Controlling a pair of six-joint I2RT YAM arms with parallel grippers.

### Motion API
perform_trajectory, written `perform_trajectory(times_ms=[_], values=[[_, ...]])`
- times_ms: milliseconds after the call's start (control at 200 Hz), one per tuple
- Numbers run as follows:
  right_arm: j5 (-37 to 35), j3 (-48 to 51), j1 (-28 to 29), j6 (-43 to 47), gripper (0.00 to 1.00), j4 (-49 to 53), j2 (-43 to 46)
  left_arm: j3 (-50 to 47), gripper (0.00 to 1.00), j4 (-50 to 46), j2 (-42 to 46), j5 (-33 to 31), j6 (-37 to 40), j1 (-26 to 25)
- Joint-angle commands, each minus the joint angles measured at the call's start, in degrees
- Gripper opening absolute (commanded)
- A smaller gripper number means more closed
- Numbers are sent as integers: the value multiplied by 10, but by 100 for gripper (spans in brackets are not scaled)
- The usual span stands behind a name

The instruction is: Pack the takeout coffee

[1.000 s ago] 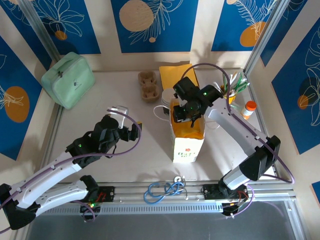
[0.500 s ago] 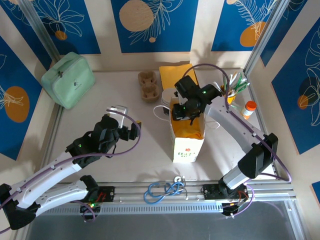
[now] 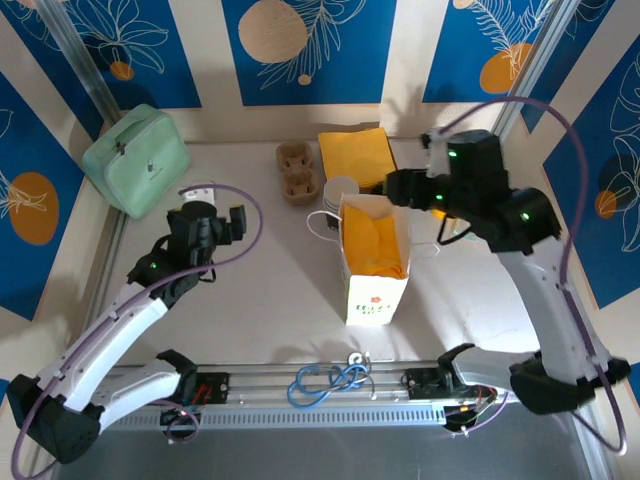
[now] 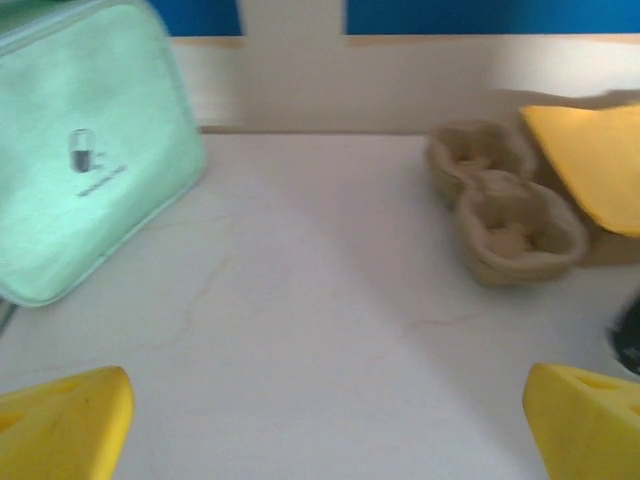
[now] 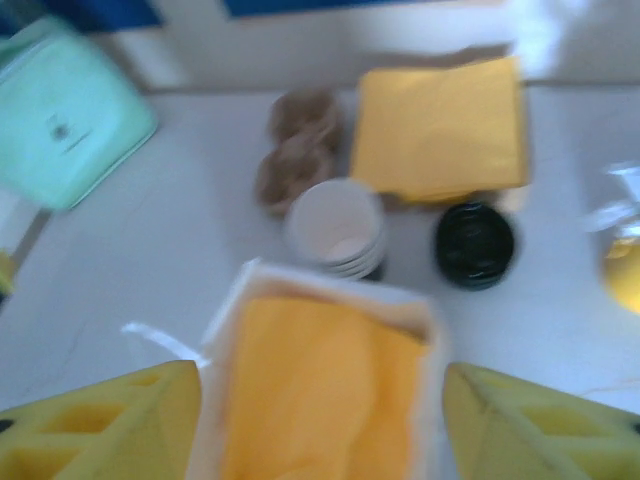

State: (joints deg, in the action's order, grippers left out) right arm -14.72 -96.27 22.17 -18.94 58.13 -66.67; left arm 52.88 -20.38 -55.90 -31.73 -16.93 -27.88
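A white paper bag (image 3: 376, 290) stands upright mid-table with a yellow napkin (image 5: 320, 390) lying inside it. Just behind the bag is a stack of white paper cups (image 3: 339, 190) (image 5: 336, 225), and a stack of black lids (image 5: 474, 243) sits to their right. My right gripper (image 3: 395, 187) (image 5: 325, 430) hovers above the bag's mouth, open, with nothing between its yellow fingers (image 5: 110, 420). Left of the bag, my left gripper (image 3: 228, 218) (image 4: 320, 430) is wide open over bare table.
A brown cardboard cup carrier (image 3: 298, 172) (image 4: 505, 205) and a pile of yellow napkins (image 3: 355, 155) (image 5: 440, 125) lie at the back. A mint-green pouch (image 3: 135, 158) (image 4: 85, 160) sits at the back left. A blue cable (image 3: 330, 380) lies on the front rail.
My right gripper came up out of the bag, drew back to the right and opened, leaving the napkin inside. The left arm swung left and toward the back.
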Motion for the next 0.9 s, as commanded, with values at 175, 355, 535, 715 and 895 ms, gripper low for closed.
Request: perform_trajectory(times_ms=[175, 355, 535, 715, 895], values=[[6, 316, -237, 22, 99, -243, 124, -105, 99, 189, -46, -22, 61, 109], [5, 490, -294, -11, 99, -388, 146, -152, 99, 250, -93, -32, 73, 157], [-33, 664, -262, 39, 99, -639, 132, -230, 99, 395, -129, -33, 119, 169], [-30, 696, -238, 68, 99, -766, 10, -273, 99, 517, -196, 4, 154, 190], [2, 733, -231, 90, 99, -933, -80, -289, 99, 622, -255, 85, 159, 208]])
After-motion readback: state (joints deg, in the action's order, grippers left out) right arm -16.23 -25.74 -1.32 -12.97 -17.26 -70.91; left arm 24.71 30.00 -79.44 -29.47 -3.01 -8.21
